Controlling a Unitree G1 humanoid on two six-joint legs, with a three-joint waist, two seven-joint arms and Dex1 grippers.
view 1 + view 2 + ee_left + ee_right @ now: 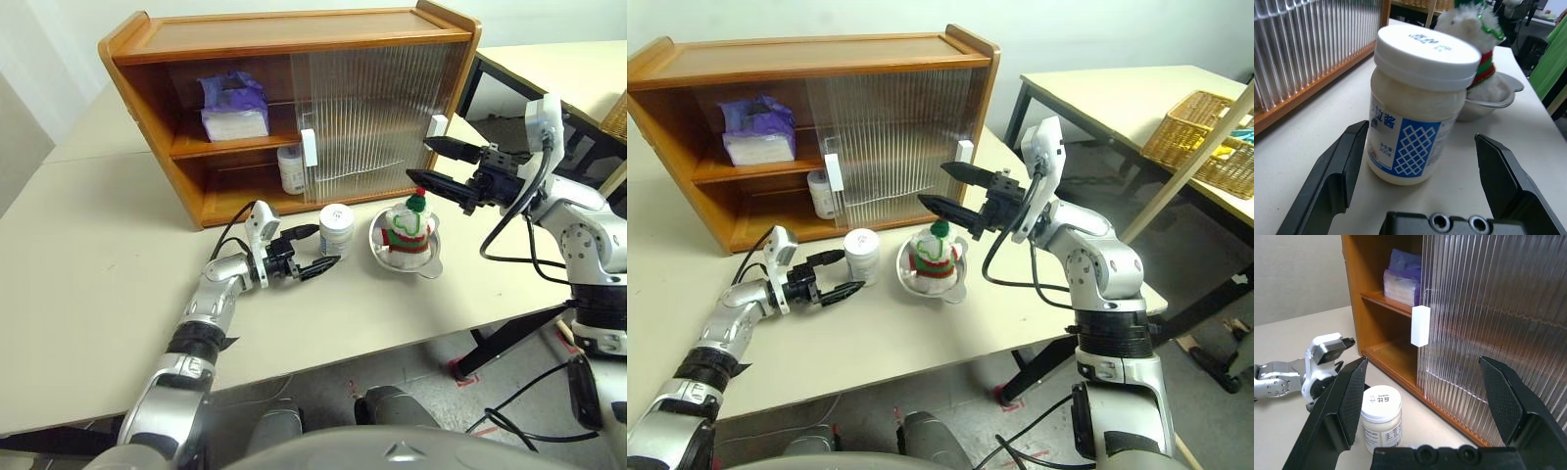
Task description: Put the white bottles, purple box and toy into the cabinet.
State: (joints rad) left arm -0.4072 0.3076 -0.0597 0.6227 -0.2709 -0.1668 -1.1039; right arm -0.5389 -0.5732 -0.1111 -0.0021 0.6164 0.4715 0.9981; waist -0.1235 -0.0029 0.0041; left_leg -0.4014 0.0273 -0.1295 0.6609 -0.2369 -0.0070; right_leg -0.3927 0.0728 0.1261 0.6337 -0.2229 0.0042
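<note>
On the pale counter (88, 284) the cabinet (294, 108) stands open on one side, behind the left hand (318, 250). To grip well, that hand should slide on until the bottle (336, 229) sits squarely between its fingers. They're spread wide, empty, bottle just ahead.

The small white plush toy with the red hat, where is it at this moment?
The small white plush toy sits in a round steel bowl on the table in front of the wooden cabinet, to the right of the white plastic bottle in the left eye view.
</note>
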